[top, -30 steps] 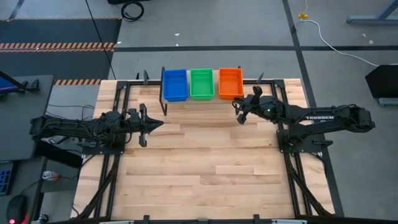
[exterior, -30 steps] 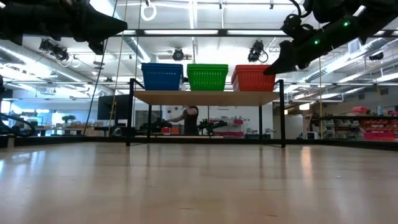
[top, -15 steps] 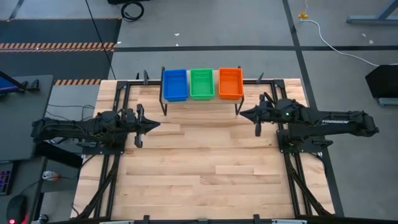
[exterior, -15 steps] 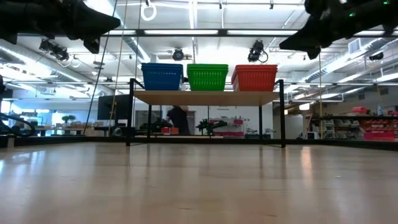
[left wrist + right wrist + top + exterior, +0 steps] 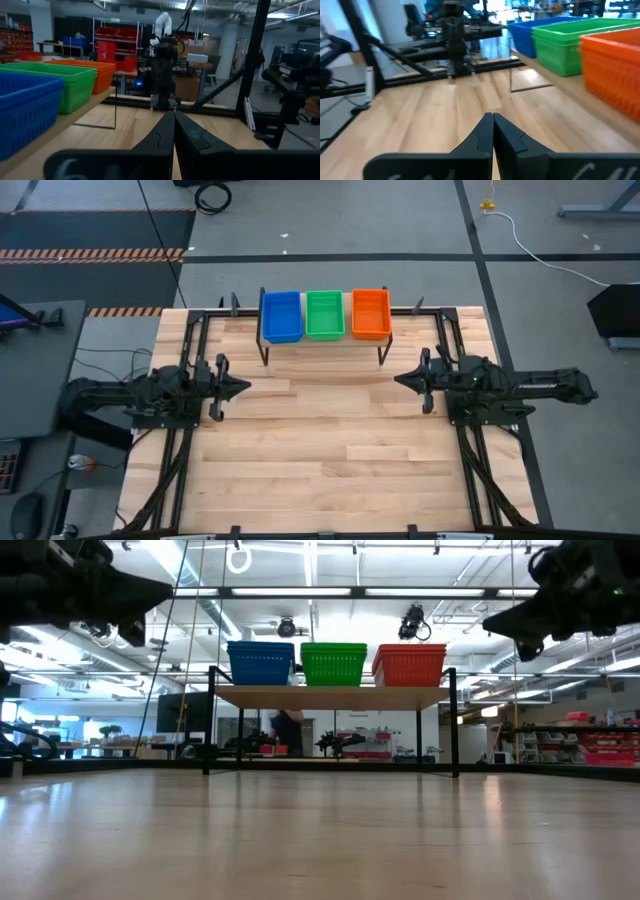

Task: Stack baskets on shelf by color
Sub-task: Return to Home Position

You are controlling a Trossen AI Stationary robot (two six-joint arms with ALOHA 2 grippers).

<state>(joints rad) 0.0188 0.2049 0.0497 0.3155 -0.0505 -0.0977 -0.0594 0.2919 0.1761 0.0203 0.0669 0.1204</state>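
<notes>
Right arm (image 5: 520, 383) retreated from plank shelf (image 5: 330, 697); both jaws closed; mesh baskets (image 5: 334, 664) atop

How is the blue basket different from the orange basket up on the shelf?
Colour: the blue basket is blue, the orange basket is orange. Place: from above, the blue basket stands at the left end of the shelf, nearer the left gripper; the orange basket stands at the right end, nearer the right gripper. Alike: both are upright, mesh-walled, the same shape, with the green basket between them.
</notes>
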